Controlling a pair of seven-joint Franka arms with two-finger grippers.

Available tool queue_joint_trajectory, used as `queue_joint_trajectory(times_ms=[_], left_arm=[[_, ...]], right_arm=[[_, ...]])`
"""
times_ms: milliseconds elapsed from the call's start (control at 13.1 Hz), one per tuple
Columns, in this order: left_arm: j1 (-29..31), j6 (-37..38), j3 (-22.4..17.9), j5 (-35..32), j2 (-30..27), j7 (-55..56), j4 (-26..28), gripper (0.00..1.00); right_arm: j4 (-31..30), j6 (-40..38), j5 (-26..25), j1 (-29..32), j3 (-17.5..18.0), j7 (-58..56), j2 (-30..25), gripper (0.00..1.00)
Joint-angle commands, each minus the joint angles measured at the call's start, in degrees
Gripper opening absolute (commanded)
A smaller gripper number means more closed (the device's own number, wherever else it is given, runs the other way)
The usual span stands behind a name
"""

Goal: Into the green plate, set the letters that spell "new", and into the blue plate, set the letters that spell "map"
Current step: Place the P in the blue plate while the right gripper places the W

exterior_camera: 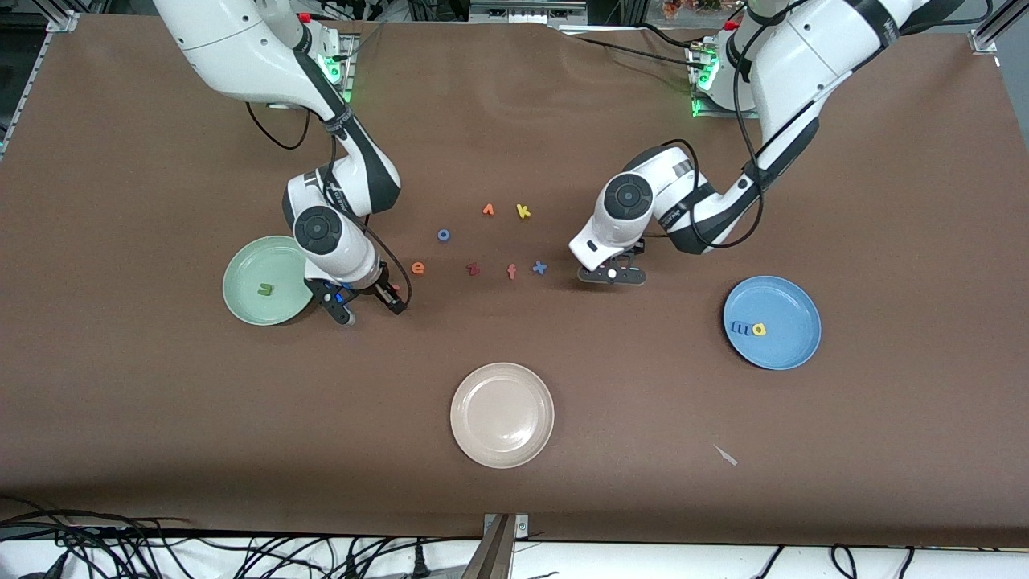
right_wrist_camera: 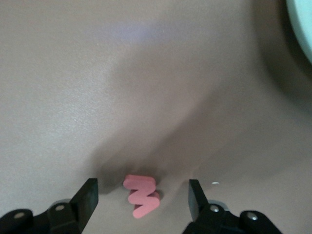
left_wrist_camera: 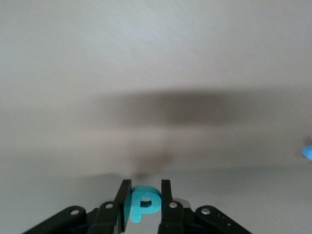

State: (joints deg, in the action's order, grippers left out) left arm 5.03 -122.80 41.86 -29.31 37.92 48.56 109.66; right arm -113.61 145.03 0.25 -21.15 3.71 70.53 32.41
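Left wrist view first: our left gripper (left_wrist_camera: pixel 141 195) has its two fingers (left_wrist_camera: pixel 166 195) clamped on the teal p (left_wrist_camera: pixel 142 204), which stands upright between them, low against the brown table (left_wrist_camera: pixel 156 73). From the front, we see this gripper (exterior_camera: pixel 612 274) down at the table just beside the blue x (exterior_camera: pixel 539 268), on the side toward the left arm's end. In the right wrist view our right gripper (right_wrist_camera: pixel 141 197) has its fingers (right_wrist_camera: pixel 87 197) spread wide with the salmon-pink w (right_wrist_camera: pixel 141 196) lying flat on the table between them, touching neither. In the front view this gripper (exterior_camera: pixel 366 301) sits low beside the green plate (exterior_camera: pixel 245 277), with the orange e (exterior_camera: pixel 418 268) just past it toward the middle of the table. The olive-green n (exterior_camera: pixel 264 289) lies in the green plate. The blue plate (exterior_camera: pixel 792 301) sits toward the left arm's end, and the blue m (exterior_camera: pixel 739 328) and yellow a (exterior_camera: pixel 758 329) lie in it side by side, touching. Between our two grippers a loose row holds a dark red letter (exterior_camera: pixel 473 269), a salmon f (exterior_camera: pixel 511 272) and the blue x; farther from the front camera are a blue o (exterior_camera: pixel 443 235), a small orange wedge (exterior_camera: pixel 488 210) and a yellow k (exterior_camera: pixel 523 211). A beige plate (exterior_camera: pixel 502 415) sits nearer to the front camera than all the letters.
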Motion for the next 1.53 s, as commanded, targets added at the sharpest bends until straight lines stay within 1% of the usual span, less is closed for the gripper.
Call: queue_joint_trajectory(times_ms=[0, 76, 229, 534, 610, 687, 763, 839, 916, 992, 1068, 1144, 1297, 1450], left_arm=[[0.8, 11.8, 0.4, -0.8, -1.3, -9.1, -7.1, 0.00], [3.2, 13.7, 0.3, -0.9, -1.4, -14.4, -8.6, 0.00], [7.3, 15.0, 0.3, -1.1, -1.4, -22.8, -10.2, 0.00], [14.6, 15.0, -1.1, -2.0, -0.7, -41.2, -13.1, 0.00], [14.7, 14.5, -3.2, -2.2, -0.5, -44.4, -13.7, 0.00], [14.4, 14.3, -5.5, -3.5, -0.1, -47.5, -14.8, 0.00], [14.7, 14.2, -6.6, -5.4, 1.0, -50.4, -15.9, 0.00], [14.7, 14.0, -7.1, -6.7, 2.4, -52.6, -17.0, 0.00], [14.7, 13.1, -7.9, -7.0, 3.4, -53.2, -17.2, 0.00], [14.7, 11.4, -8.6, -7.2, 3.5, -53.4, -17.2, 0.04], [14.7, 11.0, -9.1, -7.1, 3.6, -54.5, -17.1, 0.42], [14.7, 11.0, -9.1, -6.9, 3.5, -55.3, -17.1, 0.98], [14.8, 11.7, -8.7, -5.9, 2.3, -55.2, -17.2, 1.00], [14.6, 12.7, -7.2, -4.3, 0.5, -55.1, -17.4, 1.00]], right_arm=[[-1.9, 0.8, 1.1, -0.1, 0.5, -0.5, -1.6, 0.73], [-1.9, 0.8, 1.0, -0.1, 0.5, -0.6, -1.5, 0.70], [-1.9, 0.7, 1.1, -0.1, 0.5, -0.6, -1.5, 0.63], [-1.9, 0.7, 1.0, -0.1, 0.6, -0.7, -1.4, 0.37], [-1.9, 0.7, 1.0, -0.2, 0.6, -0.7, -1.2, 0.28], [-1.9, 0.7, 1.0, -0.2, 0.6, -0.6, -1.2, 0.24], [-1.9, 0.7, 1.0, -0.2, 0.6, -0.4, -1.0, 0.21], [-1.8, 0.7, 1.0, -0.2, 0.6, -0.3, -0.9, 0.15], [-1.4, 0.3, 1.0, -0.2, 0.6, -0.7, -0.9, 0.05], [-0.9, 0.0, 1.0, -0.2, 0.6, -0.8, -1.3, 0.00], [-0.4, -1.3, 1.0, -0.2, 0.6, -0.9, -1.7, 0.00], [0.8, -4.4, 0.8, -0.2, 0.5, -1.4, -2.3, 0.00], [2.6, -11.4, 1.0, 0.3, 0.0, -6.7, -4.5, 0.00], [2.4, -15.1, 1.1, 0.5, -2.6, -13.3, -7.2, 0.00]])
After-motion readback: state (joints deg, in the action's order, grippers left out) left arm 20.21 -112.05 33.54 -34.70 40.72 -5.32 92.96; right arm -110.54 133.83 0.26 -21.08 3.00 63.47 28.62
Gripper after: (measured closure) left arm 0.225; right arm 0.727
